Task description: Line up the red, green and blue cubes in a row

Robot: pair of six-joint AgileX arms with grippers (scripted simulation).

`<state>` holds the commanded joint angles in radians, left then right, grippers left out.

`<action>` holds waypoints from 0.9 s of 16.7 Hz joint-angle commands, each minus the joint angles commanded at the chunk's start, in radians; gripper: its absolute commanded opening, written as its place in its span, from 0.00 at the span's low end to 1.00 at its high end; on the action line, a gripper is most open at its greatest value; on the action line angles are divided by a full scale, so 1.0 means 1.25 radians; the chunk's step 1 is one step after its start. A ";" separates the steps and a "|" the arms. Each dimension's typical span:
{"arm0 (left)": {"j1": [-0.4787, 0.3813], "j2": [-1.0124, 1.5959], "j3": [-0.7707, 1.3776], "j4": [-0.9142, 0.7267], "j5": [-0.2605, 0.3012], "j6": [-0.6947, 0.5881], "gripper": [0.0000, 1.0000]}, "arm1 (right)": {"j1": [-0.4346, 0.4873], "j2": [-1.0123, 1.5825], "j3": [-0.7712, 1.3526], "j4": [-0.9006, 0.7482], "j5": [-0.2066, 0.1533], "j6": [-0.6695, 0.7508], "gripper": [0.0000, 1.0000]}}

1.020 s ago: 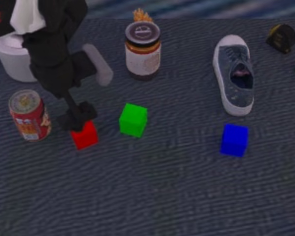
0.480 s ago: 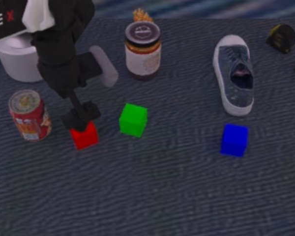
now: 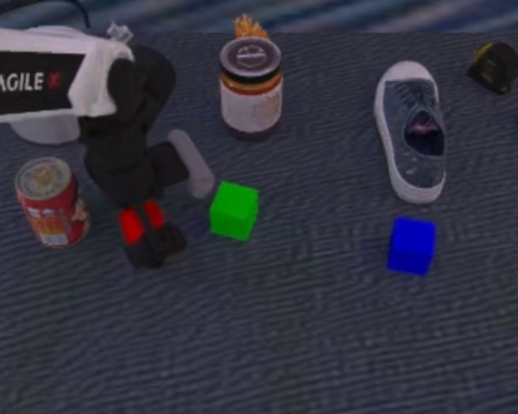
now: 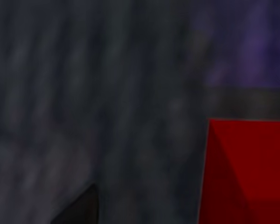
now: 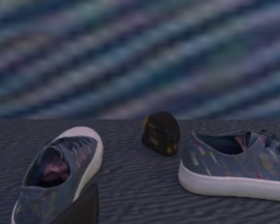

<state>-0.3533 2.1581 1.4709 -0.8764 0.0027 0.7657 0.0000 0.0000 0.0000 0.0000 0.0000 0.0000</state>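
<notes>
The red cube (image 3: 131, 226) lies left of centre, mostly covered by my left gripper (image 3: 153, 243), which has come down over it with its fingers open on either side. In the left wrist view the red cube (image 4: 247, 172) fills one side close up, with a gap between it and the one dark fingertip (image 4: 79, 210) that shows. The green cube (image 3: 234, 210) sits just right of the gripper, apart from it. Farther right, alone, is the blue cube (image 3: 412, 246). My right arm is outside the top view; its wrist view shows one fingertip (image 5: 81, 207) and nothing held.
A red drink can (image 3: 50, 201) stands close to the left of the gripper. At the back are a white cup (image 3: 43, 129), a jar (image 3: 251, 84), a blue shoe (image 3: 412, 129) and a dark tape measure (image 3: 495, 66). A second shoe (image 5: 233, 163) lies at the far right.
My left gripper has dropped from above the red cube down around it, hiding most of it. The arm has swung lower and forward. None of the cubes has shifted.
</notes>
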 joint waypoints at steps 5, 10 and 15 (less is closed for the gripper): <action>0.000 0.014 -0.019 0.027 0.000 0.001 1.00 | 0.000 0.000 0.000 0.000 0.000 0.000 1.00; 0.000 0.014 -0.019 0.027 0.000 0.001 0.70 | 0.000 0.000 0.000 0.000 0.000 0.000 1.00; 0.000 0.014 -0.019 0.027 0.000 0.001 0.32 | 0.000 0.000 0.000 0.000 0.000 0.000 1.00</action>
<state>-0.3534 2.1752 1.4472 -0.8427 0.0029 0.7665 0.0000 0.0000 0.0000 0.0000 0.0000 0.0000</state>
